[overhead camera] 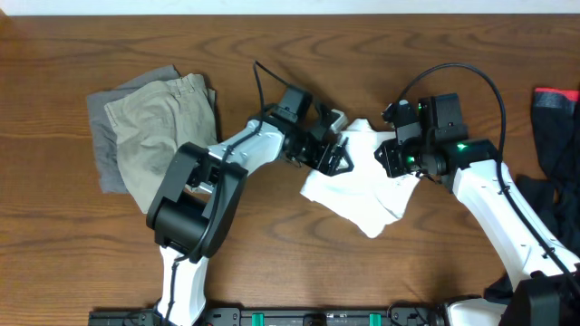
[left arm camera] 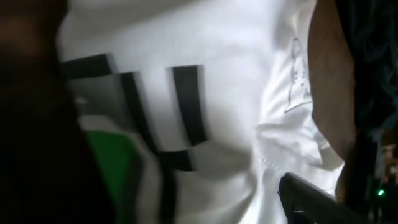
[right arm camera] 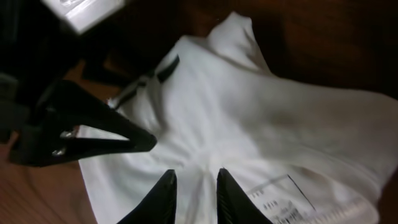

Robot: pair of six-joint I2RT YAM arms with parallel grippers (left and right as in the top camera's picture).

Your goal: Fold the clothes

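Overhead: brown wood-grain table fills the view, with a pale strip along its far edge and nothing else of the room visible.

- **Arms:** two white-and-black arms reach in from the near edge. The left arm meets the white T-shirt on its left side, the right arm on its right.
- **T-shirt:** is crumpled over the table, right of centre, between the two wrists.
- **Other clothes:** khaki shorts lie well left of the T-shirt, on top of a grey piece. Black garments with a red band lie right of the T-shirt at the table's edge.
- **Left gripper:** on the T-shirt's left edge. Its wrist view is pressed close to the cloth and blurred, but the jaws are parted wide, not grasping.
- **Right gripper:** on the T-shirt's upper right. In the right wrist view the jaws stand narrowly apart over white cloth, with creases running into the gap. I cannot tell if any cloth is pinched.
- **Writing:** the left wrist view shows thick dark letter strokes beside a green patch, too close and blurred to read.
- **Printed box label:** faint, on the cloth near the right jaws, text too small to read.
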